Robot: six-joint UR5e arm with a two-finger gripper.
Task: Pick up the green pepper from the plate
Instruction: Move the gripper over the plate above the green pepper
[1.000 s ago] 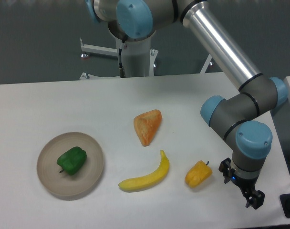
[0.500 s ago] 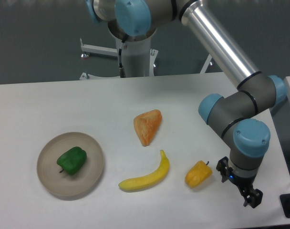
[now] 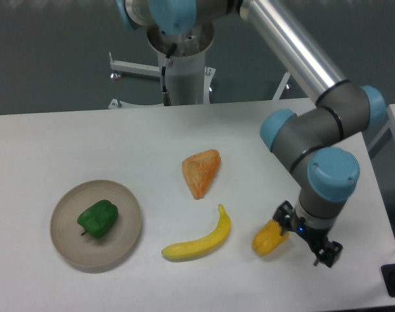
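The green pepper [image 3: 98, 218] was laid on the plate [image 3: 125, 205], stem lower-left; the gripper [image 3: 305, 242], jaws' gap indiscernible, was held beside the yellow pepper [image 3: 269, 237].

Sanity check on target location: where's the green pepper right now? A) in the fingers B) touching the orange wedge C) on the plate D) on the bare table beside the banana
C: the green pepper lies on the plate at the table's left, far from the gripper beside the yellow pepper.

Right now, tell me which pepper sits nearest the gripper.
The yellow pepper, lying on the bare table right beside the gripper. The green pepper is far across on the plate.
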